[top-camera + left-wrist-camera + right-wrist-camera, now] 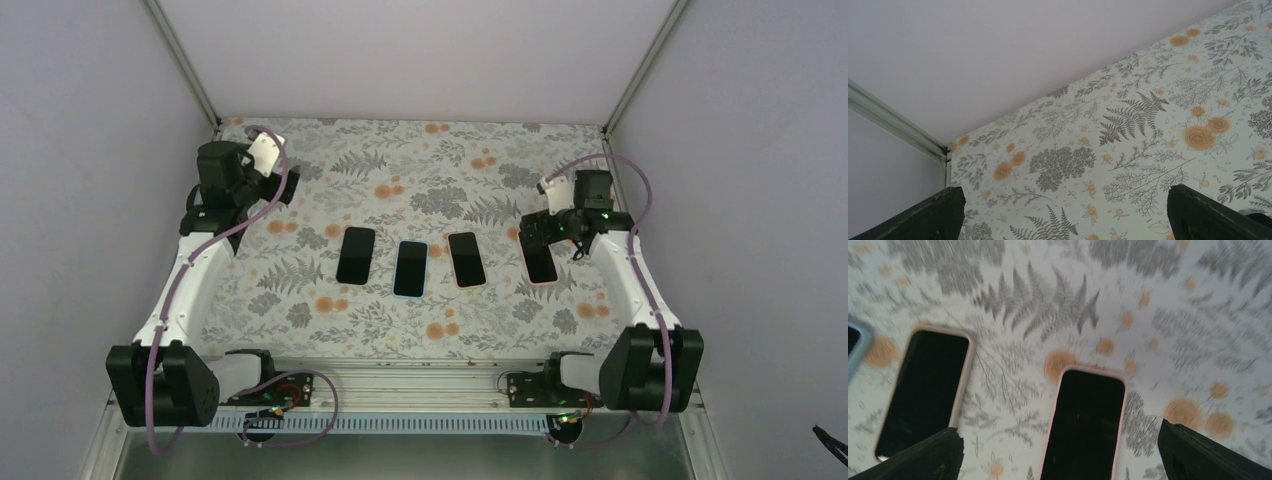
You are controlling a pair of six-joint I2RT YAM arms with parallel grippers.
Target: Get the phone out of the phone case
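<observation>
The pink-cased phone [1088, 425] lies screen-up on the floral table [400, 160], rightmost in a row of four, with a beige-cased phone [923, 390] just beside it. The right arm [625, 275] reaches forward from its base and bends inward. The right gripper [538, 232] hangs above that phone's far end, jaws spread wide and grasping nothing. The left gripper [272, 188] is poised near the far-left corner, likewise wide and empty, well apart from the phones.

Table [300, 310]: bearing a row of leftmost phone [355, 255], second phone [411, 268], third phone [466, 259], rightmost phone [541, 268].
Right gripper [533, 235]: hanging over the rightmost phone.
Left gripper [280, 188]: hanging behind and left of the row.
</observation>
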